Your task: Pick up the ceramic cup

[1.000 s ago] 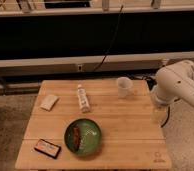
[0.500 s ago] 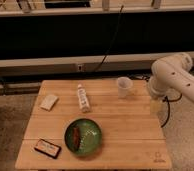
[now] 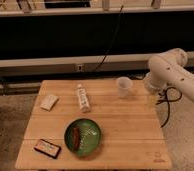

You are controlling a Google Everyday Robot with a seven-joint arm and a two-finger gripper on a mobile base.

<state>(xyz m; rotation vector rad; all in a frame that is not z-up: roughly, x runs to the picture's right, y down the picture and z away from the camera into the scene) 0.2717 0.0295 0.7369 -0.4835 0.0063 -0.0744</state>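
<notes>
The ceramic cup (image 3: 123, 86) is a small pale cup standing upright near the back right of the wooden table (image 3: 130, 131). My white arm (image 3: 170, 70) comes in from the right. The gripper (image 3: 151, 96) hangs at the arm's lower end by the table's right edge, a little to the right of the cup and apart from it. It holds nothing that I can see.
A white bottle-like tube (image 3: 83, 98) lies at the table's middle back. A green bowl (image 3: 83, 136) with food sits at the front. A pale packet (image 3: 49, 102) lies at the left and a dark packet (image 3: 47, 148) at the front left. Black cables (image 3: 167, 107) hang at the right.
The arm has swung left and up, bringing its lower end closer to the cup. The cup and the other things have not moved.
</notes>
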